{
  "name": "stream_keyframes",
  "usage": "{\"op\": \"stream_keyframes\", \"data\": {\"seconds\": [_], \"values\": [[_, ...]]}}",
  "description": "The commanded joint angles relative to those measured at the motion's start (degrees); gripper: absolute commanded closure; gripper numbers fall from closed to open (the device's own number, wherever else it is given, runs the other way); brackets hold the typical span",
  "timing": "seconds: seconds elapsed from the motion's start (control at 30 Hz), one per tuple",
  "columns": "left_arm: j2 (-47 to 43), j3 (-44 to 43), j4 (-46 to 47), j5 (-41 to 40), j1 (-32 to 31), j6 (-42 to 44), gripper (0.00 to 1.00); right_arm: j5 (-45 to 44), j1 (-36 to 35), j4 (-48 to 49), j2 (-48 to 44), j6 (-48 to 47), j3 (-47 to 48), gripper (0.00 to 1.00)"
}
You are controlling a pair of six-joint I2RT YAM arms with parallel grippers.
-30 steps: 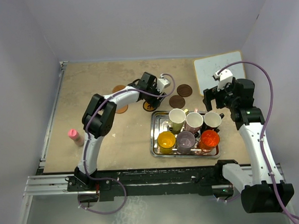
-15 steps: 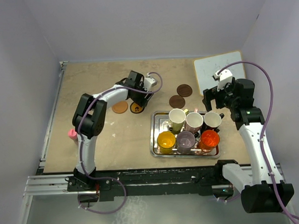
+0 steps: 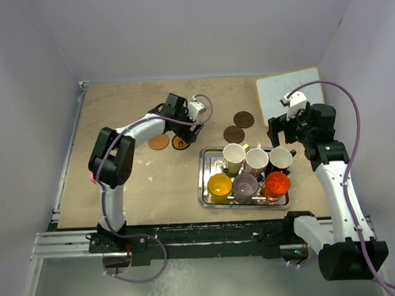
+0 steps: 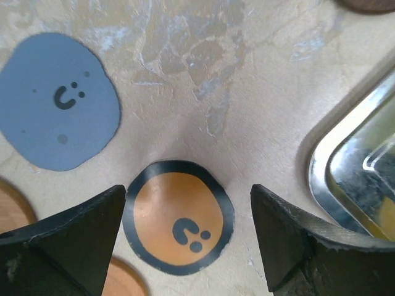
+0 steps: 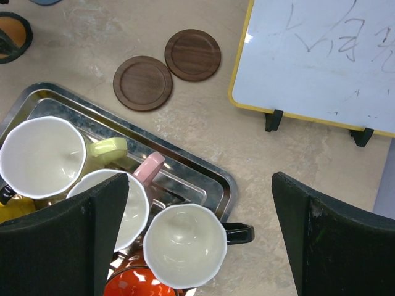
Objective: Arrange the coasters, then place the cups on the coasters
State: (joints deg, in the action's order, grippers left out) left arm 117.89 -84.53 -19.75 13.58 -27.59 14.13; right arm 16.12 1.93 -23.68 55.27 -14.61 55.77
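Finishes on the bench: mostly matt, with gloss at the tray and mugs.

Tabletop [image 4: 247,74]: beige, matt, mottled and worn-looking. Steel tray [image 5: 207,176]: polished metal, mirror-bright, faint scuffs inside. Dark brown coasters [image 5: 142,83]: wood grain, satin, turned rim. Blue coaster [image 4: 58,102]: smooth, flat matt, a few specks. Black-ringed orange coaster [image 4: 179,216]: smooth, matt, printed face. Cream mug [image 5: 42,157] and black mug with white interior [image 5: 183,245]: glazed, glossy. Greyish-purple cup [image 3: 245,184]: translucent. Whiteboard [image 5: 321,55]: smooth, slight sheen. Left gripper [image 4: 188,228] fingers [image 4: 68,237]: matt black plastic, edges rough.
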Motion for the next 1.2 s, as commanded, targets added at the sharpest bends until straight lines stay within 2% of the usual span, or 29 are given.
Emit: {"op": "stream_keyframes", "data": {"seconds": [0.0,0.2,0.33,0.53,0.77,1.0,1.17], "values": [[-7.9,1.8,4.0,3.6,1.9,0.5,0.20,1.9,0.0,0.5,2.7,-0.7,2.2,0.00],[-14.2,6.9,6.5,5.0,4.5,1.7,0.18,0.9,-2.4,-1.4,11.8,-1.3,8.8,0.00],[-17.8,9.5,7.9,5.0,5.6,2.1,0.17,-3.1,-6.5,-0.8,18.6,-1.6,13.4,0.00],[-22.1,13.3,9.9,3.7,6.0,2.8,0.16,-4.9,-12.2,-3.3,30.7,-2.5,20.7,0.00],[-25.3,16.0,10.6,1.6,6.1,4.1,0.16,-6.7,-17.2,-3.7,40.7,-3.8,26.2,0.00],[-28.6,16.8,7.6,-0.2,6.1,5.8,0.16,-11.5,-18.4,-3.9,47.8,-3.0,29.7,0.01],[-31.2,18.2,7.8,-0.2,6.1,5.9,0.16,-10.2,-18.4,-7.6,54.2,1.6,34.6,0.03]]}}
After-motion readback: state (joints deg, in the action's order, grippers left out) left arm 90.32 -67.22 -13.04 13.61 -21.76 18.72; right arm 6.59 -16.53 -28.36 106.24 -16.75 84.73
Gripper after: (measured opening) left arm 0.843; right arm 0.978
